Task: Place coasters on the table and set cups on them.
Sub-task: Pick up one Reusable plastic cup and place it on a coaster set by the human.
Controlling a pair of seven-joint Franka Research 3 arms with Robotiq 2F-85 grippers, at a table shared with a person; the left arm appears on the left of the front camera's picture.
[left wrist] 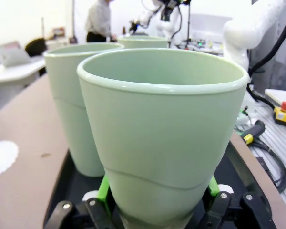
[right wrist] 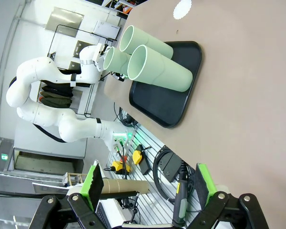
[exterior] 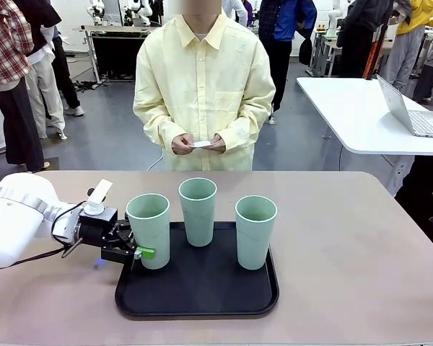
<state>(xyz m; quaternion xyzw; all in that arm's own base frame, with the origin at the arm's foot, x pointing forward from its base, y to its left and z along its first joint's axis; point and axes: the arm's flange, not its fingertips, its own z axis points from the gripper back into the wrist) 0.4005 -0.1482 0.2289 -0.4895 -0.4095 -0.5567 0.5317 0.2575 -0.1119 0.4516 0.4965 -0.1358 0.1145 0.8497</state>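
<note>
The large beige-brown counter (exterior: 346, 281) with rounded corners carries a flat black rectangular plastic tray (exterior: 202, 292) with a raised rim. The tray sits a little towards the robot's left, with its long side parallel to the near edge. In the left wrist view a small round white lacy coaster (left wrist: 0, 157) lies flat on the bare top, near the tray but apart from it. The right wrist view also shows it clear of the tray's rim.
</note>
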